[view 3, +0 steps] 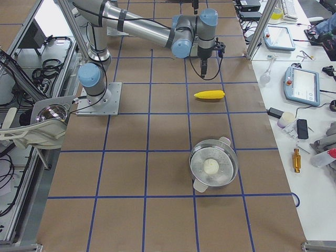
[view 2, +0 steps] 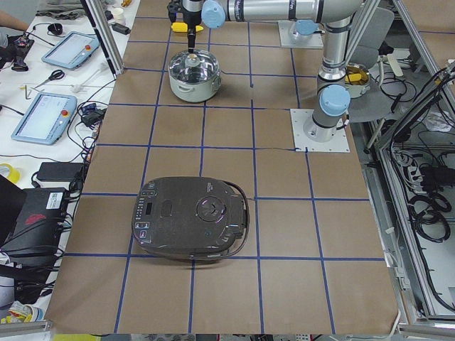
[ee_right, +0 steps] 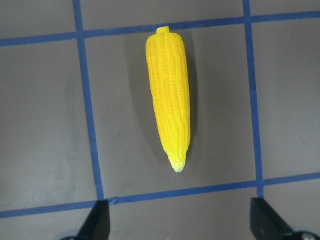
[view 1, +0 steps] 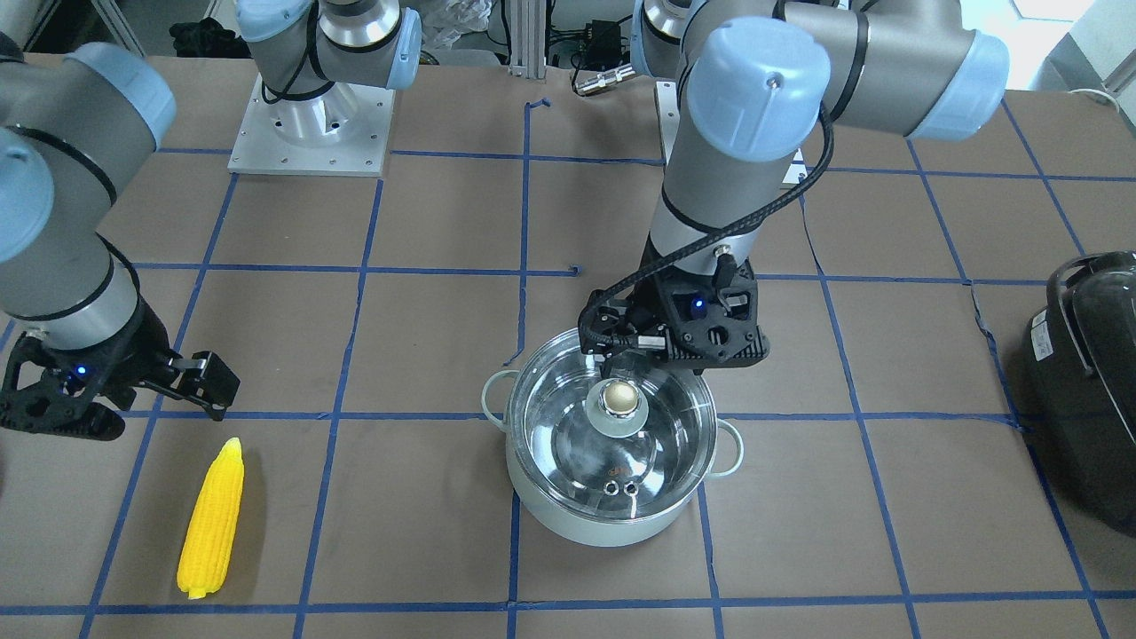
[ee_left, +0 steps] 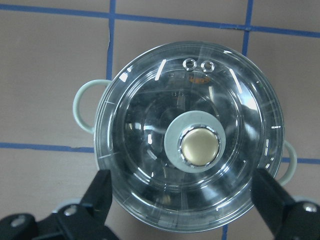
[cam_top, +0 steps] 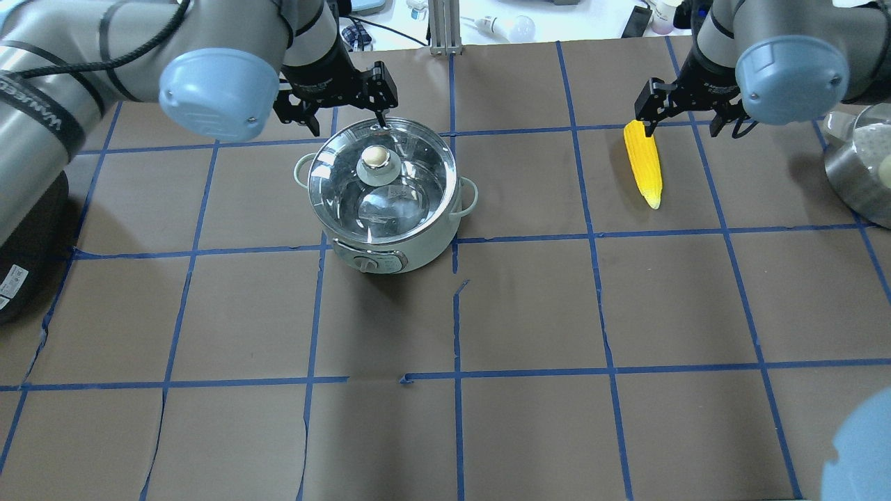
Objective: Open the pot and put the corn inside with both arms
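The pale mint-green pot (view 1: 612, 519) stands on the table with its glass lid (view 1: 568, 417) on and a metallic knob (view 1: 619, 397) on top. It also shows in the overhead view (cam_top: 390, 243). My left gripper (cam_top: 344, 111) hovers above the lid, open and empty. In the left wrist view (ee_left: 182, 192) its fingers stand wide apart, just short of the knob (ee_left: 200, 146). The yellow corn (cam_top: 643, 163) lies flat on the table. My right gripper (cam_top: 689, 115) hovers above it, open and empty. The right wrist view shows the corn (ee_right: 169, 95) ahead of the spread gripper (ee_right: 180, 220).
A black appliance with a handle (view 1: 1087, 382) sits on the table on my left side, well away from the pot. A steel bowl (cam_top: 860, 167) stands off the table's edge on my right. Blue tape lines grid the brown table (cam_top: 529, 306).
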Available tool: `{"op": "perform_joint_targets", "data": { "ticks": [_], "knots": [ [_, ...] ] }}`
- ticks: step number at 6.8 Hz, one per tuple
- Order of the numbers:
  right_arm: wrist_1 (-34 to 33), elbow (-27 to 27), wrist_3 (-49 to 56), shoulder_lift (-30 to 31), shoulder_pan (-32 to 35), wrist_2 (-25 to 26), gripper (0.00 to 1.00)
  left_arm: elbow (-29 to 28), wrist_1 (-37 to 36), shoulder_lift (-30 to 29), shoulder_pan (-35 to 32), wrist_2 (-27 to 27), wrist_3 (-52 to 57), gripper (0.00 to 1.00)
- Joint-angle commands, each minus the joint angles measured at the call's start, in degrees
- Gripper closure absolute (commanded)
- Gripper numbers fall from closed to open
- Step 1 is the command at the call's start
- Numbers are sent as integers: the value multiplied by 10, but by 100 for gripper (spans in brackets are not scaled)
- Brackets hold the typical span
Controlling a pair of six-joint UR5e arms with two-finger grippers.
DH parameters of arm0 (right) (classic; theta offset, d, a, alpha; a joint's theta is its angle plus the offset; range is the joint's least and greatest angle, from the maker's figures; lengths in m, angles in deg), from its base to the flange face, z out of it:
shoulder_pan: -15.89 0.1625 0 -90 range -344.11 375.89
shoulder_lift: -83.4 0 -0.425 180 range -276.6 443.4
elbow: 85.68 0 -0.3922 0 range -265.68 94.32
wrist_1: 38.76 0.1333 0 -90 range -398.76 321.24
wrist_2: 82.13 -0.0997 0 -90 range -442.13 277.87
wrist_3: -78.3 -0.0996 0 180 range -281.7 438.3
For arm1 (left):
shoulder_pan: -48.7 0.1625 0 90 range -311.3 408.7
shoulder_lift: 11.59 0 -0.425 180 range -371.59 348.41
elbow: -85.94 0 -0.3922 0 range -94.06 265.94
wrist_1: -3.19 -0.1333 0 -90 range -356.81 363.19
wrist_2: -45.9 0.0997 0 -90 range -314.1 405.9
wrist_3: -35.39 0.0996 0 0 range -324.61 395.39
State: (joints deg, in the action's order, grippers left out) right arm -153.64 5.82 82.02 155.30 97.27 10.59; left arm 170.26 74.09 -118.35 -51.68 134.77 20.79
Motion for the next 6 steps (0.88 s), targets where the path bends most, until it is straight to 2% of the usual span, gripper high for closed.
{"op": "perform_joint_targets", "data": {
  "ticks": [1,3,4,5,6],
  "knots": [
    [-93,-2,7,-86,-3,-4,0,3,-16,-37,-9,0,-9,0],
    [-139,3,24,-127,-3,-4,0,7,-46,-54,-10,1,-2,7],
    [-154,3,51,-138,-3,-3,0,8,-46,-57,-10,0,-3,7],
    [-165,5,52,-150,-3,-4,0,9,-38,-60,-10,1,-2,23],
    [-168,4,53,-166,-3,-4,0,10,-38,-62,-11,1,-3,26]
  ]
}}
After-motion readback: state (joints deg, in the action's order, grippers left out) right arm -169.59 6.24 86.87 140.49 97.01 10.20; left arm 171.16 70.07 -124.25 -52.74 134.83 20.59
